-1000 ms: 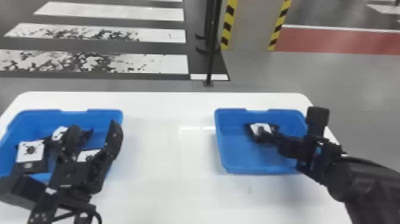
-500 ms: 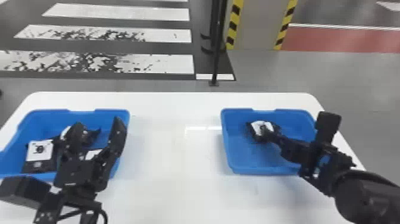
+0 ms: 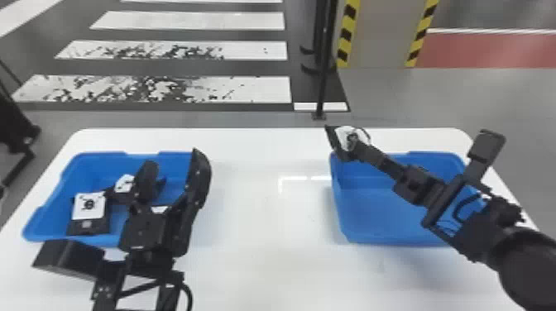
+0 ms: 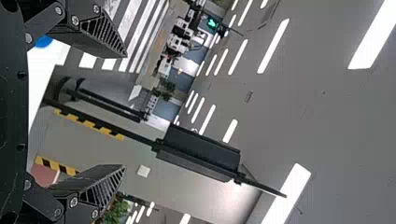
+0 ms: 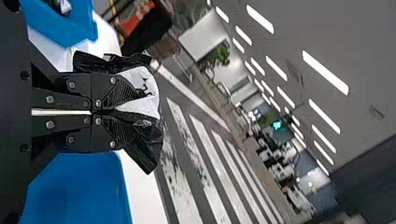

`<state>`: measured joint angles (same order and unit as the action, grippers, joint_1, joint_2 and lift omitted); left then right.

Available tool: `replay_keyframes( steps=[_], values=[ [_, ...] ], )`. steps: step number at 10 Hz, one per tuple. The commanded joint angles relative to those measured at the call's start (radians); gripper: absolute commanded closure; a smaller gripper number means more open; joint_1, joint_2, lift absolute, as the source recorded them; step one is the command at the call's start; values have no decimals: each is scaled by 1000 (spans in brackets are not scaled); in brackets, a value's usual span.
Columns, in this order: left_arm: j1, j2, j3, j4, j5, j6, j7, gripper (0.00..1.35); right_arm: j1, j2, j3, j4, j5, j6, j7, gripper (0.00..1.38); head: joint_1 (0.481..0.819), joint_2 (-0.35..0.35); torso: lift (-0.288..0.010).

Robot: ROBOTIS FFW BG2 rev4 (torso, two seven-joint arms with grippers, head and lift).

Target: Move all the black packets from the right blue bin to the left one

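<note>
- Your right tool (image 3: 360,149) is pinching one black packet (image 3: 336,144), its two fingers pressing together on the packet's near part; the far part is sticking out beyond the tips.
- This packet is hanging above the desk (image 3: 264,248), by the far left corner of the right blue bin (image 3: 376,236).
- Your left tool (image 3: 173,164) is holding its fingers spread over the left blue bin (image 3: 82,173), where a white-labelled packet (image 3: 88,206) and a second labelled packet (image 3: 123,186) are lying.
- Handling, as judged: the held packet is looking light and limp, its black film (image 5: 150,145) creasing and flaring around the grip. It is probably bending rather than breaking under pressure.
- The film is showing some gloss, so you are likely risking slippage if you are gripping only a thin fold.
- Grip point, as judged: you are doing best by taking the thicker middle, across the white label (image 5: 150,105), rather than a loose corner; the present hold is appearing adequate.
- Advisory: you are presumably needing to carry it leftward without jerks, keeping the dangling edges above the rims and away from your left tool.
</note>
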<state>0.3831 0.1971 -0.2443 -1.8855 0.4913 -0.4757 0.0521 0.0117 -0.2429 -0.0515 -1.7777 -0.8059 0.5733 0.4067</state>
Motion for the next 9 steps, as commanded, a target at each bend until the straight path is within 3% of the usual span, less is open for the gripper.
replay_keyframes(
  steps=[1,3,7,9],
  values=[
    [-15,19,-67,-35,55,26,0,225,-58,-12,87,39,-97,26,54,1181,695,24,-168],
    [-35,30,-119,-45,73,66,-11,225,-142,-27,199,127,-163,45,158,1181,695,67,-168],
    [-44,33,-131,-45,73,95,-15,225,-166,-38,396,127,-231,60,156,1181,695,141,-168],
    [-47,33,-131,-45,61,120,-15,225,-176,-41,434,125,-257,60,153,1181,695,184,-168]
  ],
)
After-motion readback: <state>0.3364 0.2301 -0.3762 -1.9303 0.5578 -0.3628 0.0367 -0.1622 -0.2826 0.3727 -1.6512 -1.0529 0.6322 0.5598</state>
